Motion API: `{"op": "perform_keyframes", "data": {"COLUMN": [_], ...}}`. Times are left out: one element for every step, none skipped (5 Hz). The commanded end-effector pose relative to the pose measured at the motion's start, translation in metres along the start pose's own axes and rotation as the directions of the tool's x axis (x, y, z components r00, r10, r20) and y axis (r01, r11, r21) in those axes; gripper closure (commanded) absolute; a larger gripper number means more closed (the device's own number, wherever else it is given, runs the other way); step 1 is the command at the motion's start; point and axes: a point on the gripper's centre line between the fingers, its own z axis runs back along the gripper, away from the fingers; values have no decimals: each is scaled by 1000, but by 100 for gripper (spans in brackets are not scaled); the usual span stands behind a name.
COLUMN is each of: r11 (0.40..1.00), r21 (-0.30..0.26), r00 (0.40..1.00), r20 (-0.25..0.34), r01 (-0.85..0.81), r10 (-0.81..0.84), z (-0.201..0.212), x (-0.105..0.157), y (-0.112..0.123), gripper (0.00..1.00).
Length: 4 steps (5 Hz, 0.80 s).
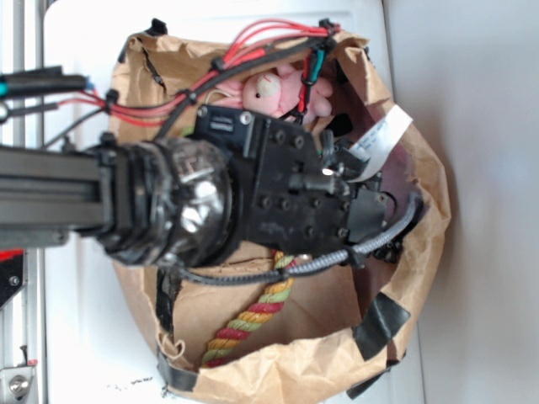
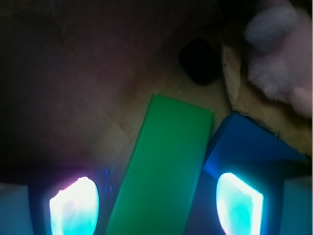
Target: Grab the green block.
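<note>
In the wrist view the green block (image 2: 164,169) lies flat on the brown paper floor, long and slightly tilted, running between my two glowing fingertips (image 2: 74,205). My gripper (image 2: 156,205) is open around it, with a gap on each side of the block. A blue block (image 2: 244,147) lies against the green one's right edge, partly behind the right fingertip. In the exterior view my gripper (image 1: 370,215) reaches down into the paper bag, and the arm hides both blocks.
The brown paper bag (image 1: 421,278) walls in the workspace on all sides. A pink plush toy (image 1: 278,88) (image 2: 281,54) lies at the bag's far side. A striped rope (image 1: 248,324) trails toward the front. A dark object (image 2: 200,61) sits beyond the green block.
</note>
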Motion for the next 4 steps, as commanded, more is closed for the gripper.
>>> {"op": "perform_keyframes", "data": {"r11": [1000,997,995,993], "r21": [-8,13,35,45], "r00": [1000,996,992,989], "r20": [-1,-51,-85,-100], "r01": [-26,-71,-93,-109], "r10": [26,71,96,113], "z": [5,5,9,15], "x": [7,13,13,14], "y": [-11,-12,-14,-13], "gripper": [0,0,0,0]}}
